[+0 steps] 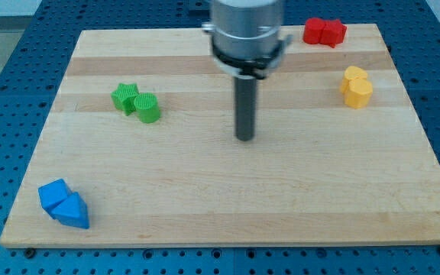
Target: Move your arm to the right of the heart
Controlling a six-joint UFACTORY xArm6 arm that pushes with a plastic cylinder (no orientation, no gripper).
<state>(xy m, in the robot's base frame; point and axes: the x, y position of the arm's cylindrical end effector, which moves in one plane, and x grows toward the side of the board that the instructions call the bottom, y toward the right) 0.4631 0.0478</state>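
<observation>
- While our rod hangs down from the metal collar at the view's top centre, our tip rests near the middle of the wooden surface, touching no block.
- We carry no grasping tool at all: the arm ends in a plain dark rod, so nothing here spreads, presses together or pinches.
- We see four groups of blocks, and which one counts as the heart we cannot say for certain; the yellow block, with its lobed outline, looks the likeliest.
- That yellow block sits near the surface's right edge, in the upper part of the view, well apart from our tip, to its right and a little higher.
- At the top edge, above the yellow one, lie two red blocks, one rounded and one star-shaped.
- To the view's left of our tip, well apart, a green star-like block touches a green rounded block.
- Down in the bottom left corner, two blue blocks lie pressed against each other, far from our tip.
</observation>
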